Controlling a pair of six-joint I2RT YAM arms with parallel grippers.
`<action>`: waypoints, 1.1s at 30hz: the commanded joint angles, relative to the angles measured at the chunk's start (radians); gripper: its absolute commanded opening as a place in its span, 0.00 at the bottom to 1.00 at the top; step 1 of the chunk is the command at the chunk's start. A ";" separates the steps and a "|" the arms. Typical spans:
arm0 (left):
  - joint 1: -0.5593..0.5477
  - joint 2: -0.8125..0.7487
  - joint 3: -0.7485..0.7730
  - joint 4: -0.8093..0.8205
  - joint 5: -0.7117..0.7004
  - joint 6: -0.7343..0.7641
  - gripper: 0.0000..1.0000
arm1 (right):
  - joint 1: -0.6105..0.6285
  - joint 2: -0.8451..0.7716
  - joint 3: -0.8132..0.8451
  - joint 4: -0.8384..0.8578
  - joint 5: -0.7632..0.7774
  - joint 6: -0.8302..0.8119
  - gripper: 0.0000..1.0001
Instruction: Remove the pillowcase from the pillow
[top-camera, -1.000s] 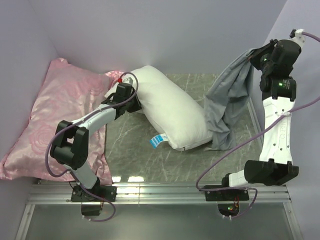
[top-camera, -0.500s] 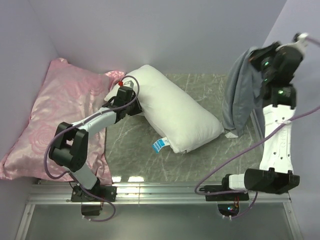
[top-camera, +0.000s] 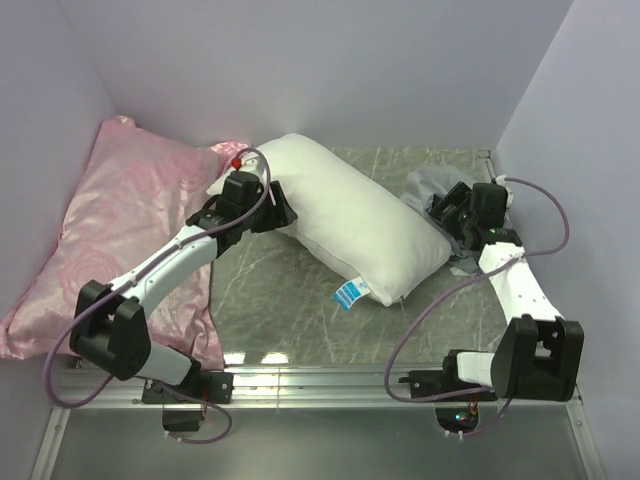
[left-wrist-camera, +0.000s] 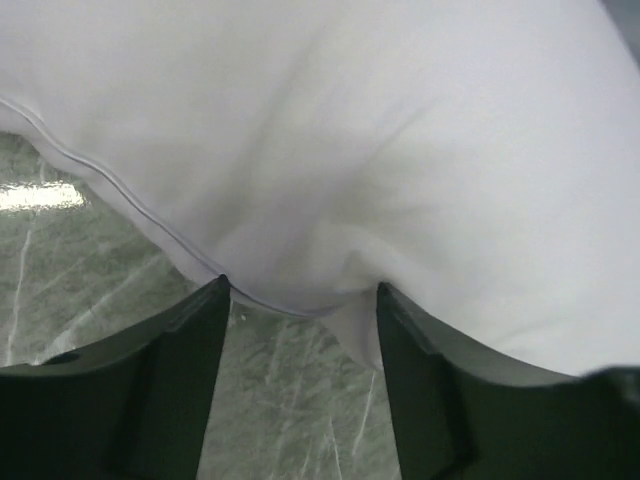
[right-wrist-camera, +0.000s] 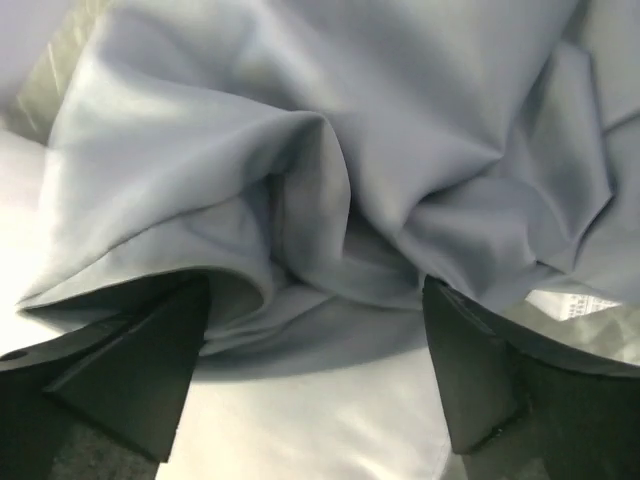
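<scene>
Grey pillowcase (top-camera: 432, 192), hoisted high a second ago, now lies crumpled on the counter (top-camera: 270, 290) at three o'clock; one bare white pillow (top-camera: 350, 225) sits centre, so removal looks complete. One pink pillow (top-camera: 120, 230) lies at nine. Left wrist: left hand (left-wrist-camera: 300, 320) spread against the pillow's seam. Right wrist: right hand (right-wrist-camera: 315, 320) wide over the pillowcase.

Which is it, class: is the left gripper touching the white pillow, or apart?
Touching. The left wrist view shows the pillow's seamed edge lying between the left gripper's open fingers, against their tips.
</scene>
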 joint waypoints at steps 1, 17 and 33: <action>-0.012 -0.079 0.051 -0.032 -0.003 0.016 0.67 | -0.001 -0.126 0.044 0.050 0.033 -0.033 0.97; -0.012 -0.381 0.028 -0.065 0.003 0.074 0.76 | 0.170 -0.467 0.060 -0.092 0.002 -0.091 1.00; -0.012 -0.638 -0.107 -0.074 -0.114 0.108 0.96 | 0.264 -0.611 -0.097 -0.050 0.066 -0.130 1.00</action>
